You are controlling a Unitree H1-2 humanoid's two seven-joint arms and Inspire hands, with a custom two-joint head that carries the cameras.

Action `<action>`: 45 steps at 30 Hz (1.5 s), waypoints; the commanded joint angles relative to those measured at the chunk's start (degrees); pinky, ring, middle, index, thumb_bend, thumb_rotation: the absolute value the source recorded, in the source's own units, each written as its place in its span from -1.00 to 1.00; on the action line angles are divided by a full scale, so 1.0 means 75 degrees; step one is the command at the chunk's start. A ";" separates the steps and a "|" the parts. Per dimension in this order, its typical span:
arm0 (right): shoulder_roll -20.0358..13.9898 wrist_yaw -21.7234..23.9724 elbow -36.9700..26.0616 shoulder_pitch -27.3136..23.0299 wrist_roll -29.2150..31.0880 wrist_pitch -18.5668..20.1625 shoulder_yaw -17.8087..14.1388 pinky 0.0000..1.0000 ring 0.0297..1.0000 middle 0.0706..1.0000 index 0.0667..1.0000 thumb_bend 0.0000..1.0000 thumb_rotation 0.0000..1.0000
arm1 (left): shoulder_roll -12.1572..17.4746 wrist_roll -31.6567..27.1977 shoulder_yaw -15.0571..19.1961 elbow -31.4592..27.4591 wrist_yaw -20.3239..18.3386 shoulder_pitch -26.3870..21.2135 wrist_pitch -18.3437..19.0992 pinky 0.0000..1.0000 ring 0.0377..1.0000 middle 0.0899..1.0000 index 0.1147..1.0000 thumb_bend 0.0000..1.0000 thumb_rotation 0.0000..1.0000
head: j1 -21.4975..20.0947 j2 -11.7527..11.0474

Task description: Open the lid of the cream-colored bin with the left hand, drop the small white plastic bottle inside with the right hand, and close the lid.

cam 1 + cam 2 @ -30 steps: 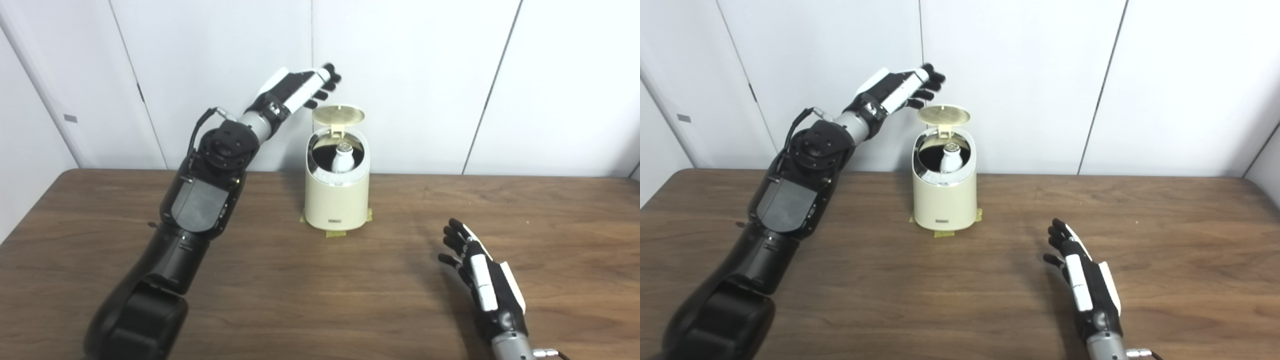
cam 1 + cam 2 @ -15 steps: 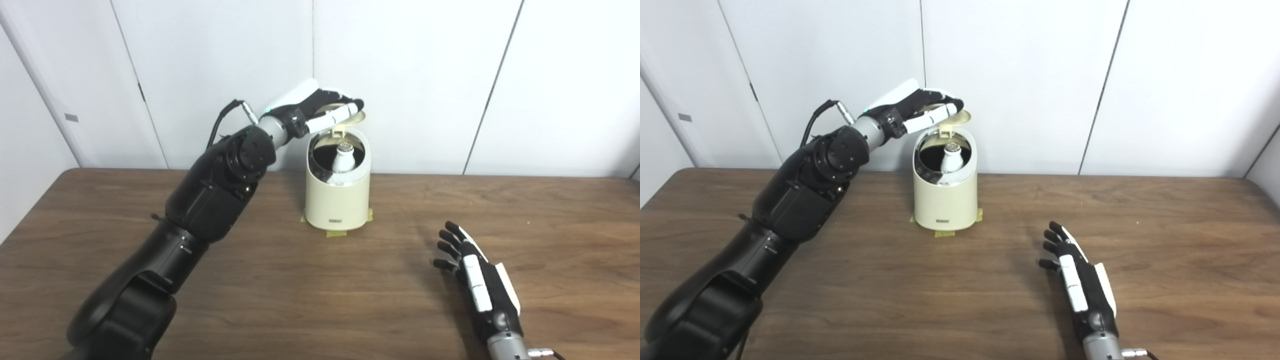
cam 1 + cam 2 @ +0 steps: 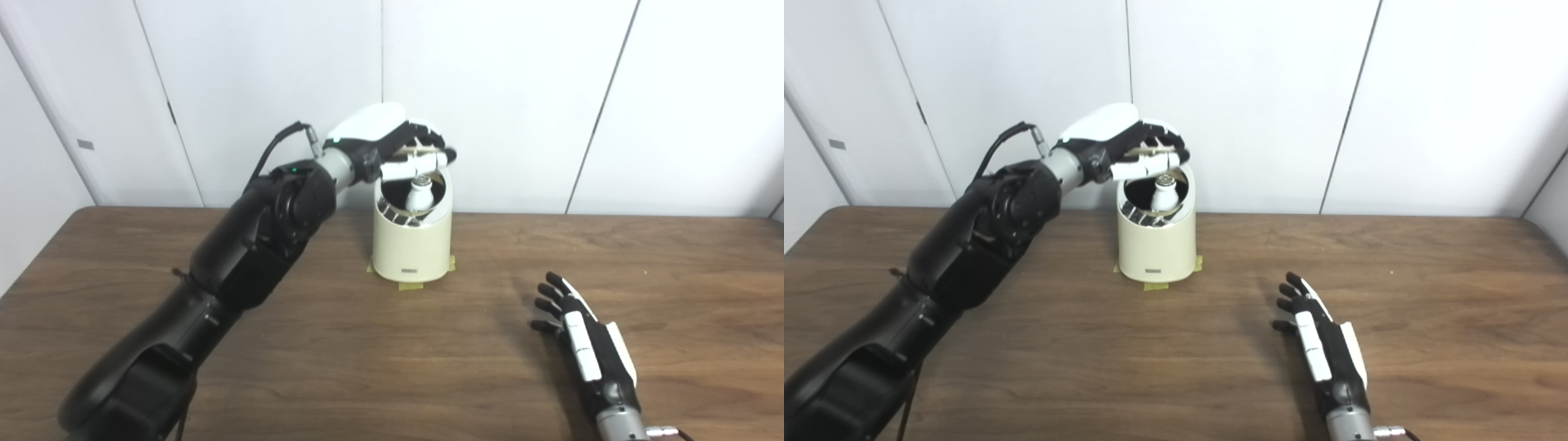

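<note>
The small white bottle (image 3: 420, 195) stands inside the cream bin (image 3: 412, 245), directly under the left hand (image 3: 392, 142), whose spread fingers seemingly press the half-lowered lid (image 3: 1150, 149). The right hand (image 3: 582, 343) lies open, well apart from the bin.

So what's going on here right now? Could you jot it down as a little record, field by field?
bin: cream-colored bin, upright on the wooden table, taped at its base
bottle: small white plastic bottle, upright inside the bin
lid: lid partly lowered, not shut
left hand: left hand on top of the lid
right hand: right hand open, holding nothing, low over the table
</note>
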 commanded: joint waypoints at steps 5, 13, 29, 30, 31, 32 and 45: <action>0.0116 0.0083 -0.0417 -0.0257 0.0514 0.0311 -0.0060 0.53 0.72 0.75 0.80 0.11 0.90 | 0.0312 0.1021 -0.0292 -0.0349 -0.0382 -0.0022 -0.0295 0.92 0.71 0.63 0.61 0.10 1.00 | 0.0007 0.0053; 0.0087 0.0092 -0.0519 -0.0263 0.0704 0.0559 -0.0062 0.54 0.73 0.74 0.81 0.14 0.83 | 0.0186 0.1256 -0.0179 -0.0483 -0.0570 0.0555 -0.0245 0.91 0.71 0.65 0.63 0.07 1.00 | -0.0010 0.0126; -0.0081 0.0125 -0.0683 -0.0196 0.0758 0.0801 -0.0057 0.56 0.72 0.73 0.82 0.10 0.78 | 0.0151 0.2257 -0.0350 -0.1073 -0.0594 0.1290 -0.0604 0.93 0.69 0.64 0.66 -0.02 1.00 | -0.0036 0.0240; -0.0084 0.0132 -0.0690 -0.0194 0.0776 0.0809 -0.0063 0.56 0.72 0.74 0.83 0.13 0.78 | 0.0139 0.2360 -0.0377 -0.1149 -0.0613 0.1329 -0.0632 0.94 0.69 0.63 0.65 -0.03 1.00 | -0.0036 0.0240; -0.0083 0.0143 -0.0702 -0.0191 0.0802 0.0820 -0.0067 0.56 0.72 0.74 0.83 0.14 0.78 | 0.0129 0.2541 -0.0450 -0.1265 -0.0751 0.1365 -0.0604 0.95 0.69 0.63 0.65 -0.03 1.00 | -0.0046 0.0253; -0.0088 0.0154 -0.0710 -0.0189 0.0817 0.0829 -0.0064 0.56 0.72 0.73 0.83 0.16 0.77 | 0.0117 0.2709 -0.0515 -0.1371 -0.0914 0.1392 -0.0571 0.98 0.72 0.65 0.66 -0.01 1.00 | -0.0042 0.0257; -0.0117 0.0131 -0.0881 -0.0154 0.0668 0.0964 0.0021 0.56 0.71 0.72 0.81 0.05 0.78 | 0.0009 0.3627 -0.0737 -0.1578 -0.2154 0.1566 -0.0715 0.94 0.79 0.70 0.64 0.09 1.00 | -0.0080 0.0315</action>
